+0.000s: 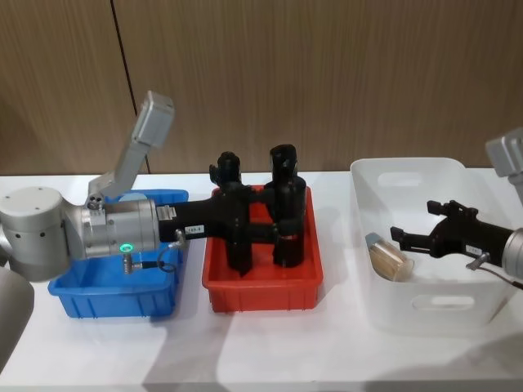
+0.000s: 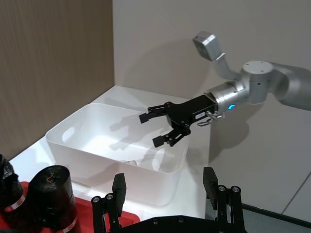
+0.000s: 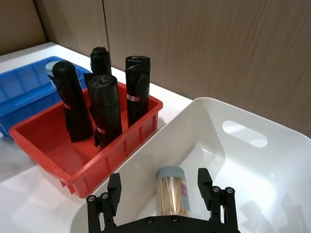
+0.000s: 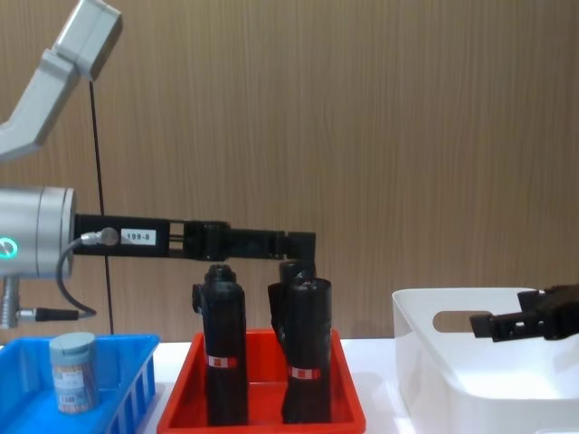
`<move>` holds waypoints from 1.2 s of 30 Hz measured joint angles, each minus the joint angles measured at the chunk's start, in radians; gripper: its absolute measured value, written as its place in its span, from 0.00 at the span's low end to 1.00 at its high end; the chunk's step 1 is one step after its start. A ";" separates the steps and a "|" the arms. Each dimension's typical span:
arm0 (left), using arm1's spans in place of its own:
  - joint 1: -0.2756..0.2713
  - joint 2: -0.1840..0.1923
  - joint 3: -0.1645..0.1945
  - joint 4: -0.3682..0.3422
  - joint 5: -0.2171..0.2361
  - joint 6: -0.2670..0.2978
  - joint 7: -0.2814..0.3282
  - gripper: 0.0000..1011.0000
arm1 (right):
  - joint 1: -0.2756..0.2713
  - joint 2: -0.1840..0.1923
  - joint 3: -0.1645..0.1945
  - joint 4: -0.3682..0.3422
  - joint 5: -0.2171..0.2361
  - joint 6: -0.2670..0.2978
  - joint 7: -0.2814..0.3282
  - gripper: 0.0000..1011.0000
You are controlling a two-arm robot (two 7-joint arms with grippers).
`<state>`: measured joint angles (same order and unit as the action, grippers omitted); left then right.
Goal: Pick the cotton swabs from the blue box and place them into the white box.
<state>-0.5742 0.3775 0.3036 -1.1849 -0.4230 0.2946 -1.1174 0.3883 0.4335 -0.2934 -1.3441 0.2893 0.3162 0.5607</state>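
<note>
Cotton swabs (image 1: 391, 258) lie in the white box (image 1: 441, 314) near wide right pincer (image 1: 398, 238); left pincer (image 2: 164, 179) wide above red tray (image 1: 261, 294).

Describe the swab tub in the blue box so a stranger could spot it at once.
On the table, the blue box sits at the robot's far left. A swab tub stands upright in it: small, clear, pale blue lid. The rolls in the red tray beside it are taller and black.
</note>
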 joint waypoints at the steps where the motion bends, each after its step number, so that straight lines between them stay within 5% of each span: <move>1: 0.002 0.000 0.001 -0.003 0.002 -0.002 0.008 0.99 | -0.006 -0.001 0.001 -0.006 0.000 -0.004 -0.008 0.99; 36: 0.141 0.003 0.064 -0.186 0.094 -0.117 0.463 0.99 | -0.342 -0.082 0.058 -0.359 -0.002 -0.239 -0.420 0.99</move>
<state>-0.4329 0.3801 0.3676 -1.3705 -0.3286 0.1771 -0.6544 0.0467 0.3516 -0.2352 -1.7034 0.2876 0.0775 0.1411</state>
